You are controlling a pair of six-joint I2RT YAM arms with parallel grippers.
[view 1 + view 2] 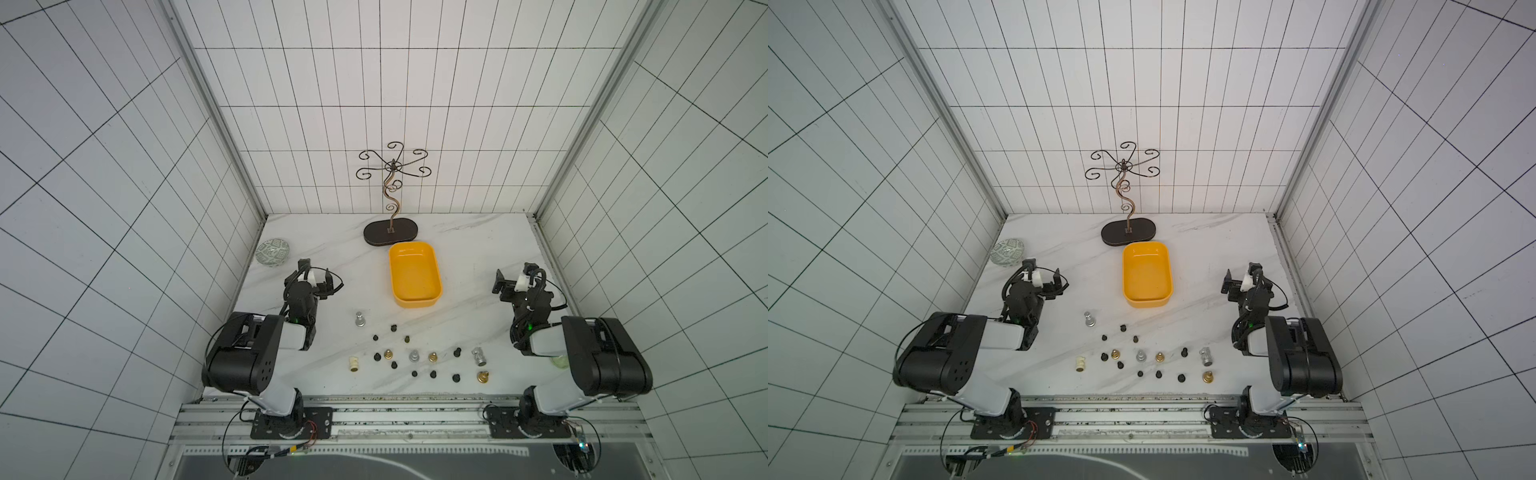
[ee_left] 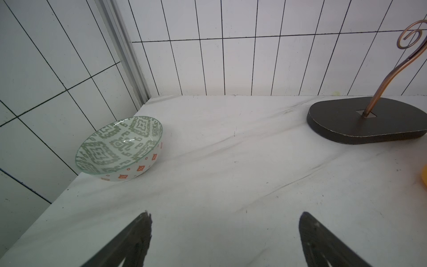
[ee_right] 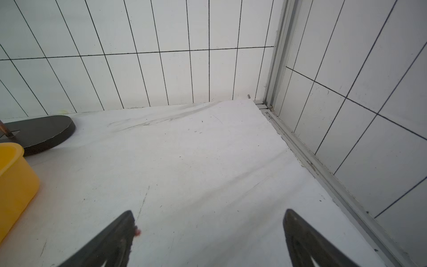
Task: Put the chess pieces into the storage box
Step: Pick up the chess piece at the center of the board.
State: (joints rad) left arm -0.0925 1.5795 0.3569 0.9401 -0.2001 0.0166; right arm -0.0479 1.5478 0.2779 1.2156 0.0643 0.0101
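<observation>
Flanking the shallow yellow-orange plastic storage box (image 1: 415, 272), my left jaws and right jaws stand wide open, empty; tiny black, silver, brass and cream chess pieces (image 1: 414, 356) lie scattered on the marble bench (image 1: 357, 257) between both arms, reachable by either.

The stand (image 1: 390, 233) sits midway along the table's (image 1: 478, 257) far edge, with the box (image 1: 415, 272) just before it. The bowl (image 1: 272, 251) lies at the left edge, toward the far corner. The chess pieces (image 1: 414, 356) are strewn along the near edge, before the box. The left pincer (image 2: 225, 215) hangs between bowl and box, and the right pincer (image 3: 209, 211) hangs near the right edge.
</observation>
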